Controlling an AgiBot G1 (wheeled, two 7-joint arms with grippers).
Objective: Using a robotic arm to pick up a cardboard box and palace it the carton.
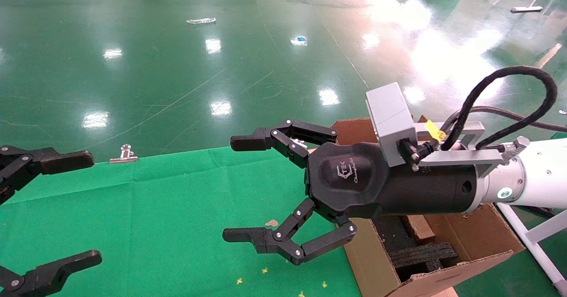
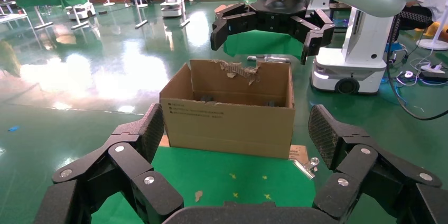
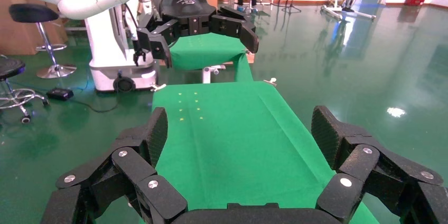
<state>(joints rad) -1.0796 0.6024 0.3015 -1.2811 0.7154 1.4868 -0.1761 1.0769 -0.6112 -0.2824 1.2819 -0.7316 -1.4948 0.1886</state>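
Note:
My right robotic arm reaches in from the right. Its gripper is open and empty above the green cloth, just left of the carton. The carton is large, brown and open, with black foam inside. A narrow brown cardboard box lies in it beside the foam, partly hidden under my wrist. The left wrist view shows the carton's printed side with the right gripper above it. My left gripper is open and empty at the far left.
The green cloth table has a metal binder clip at its far edge, yellow marks and a small scrap. A flat cardboard piece lies by the carton's corner. Glossy green floor lies beyond.

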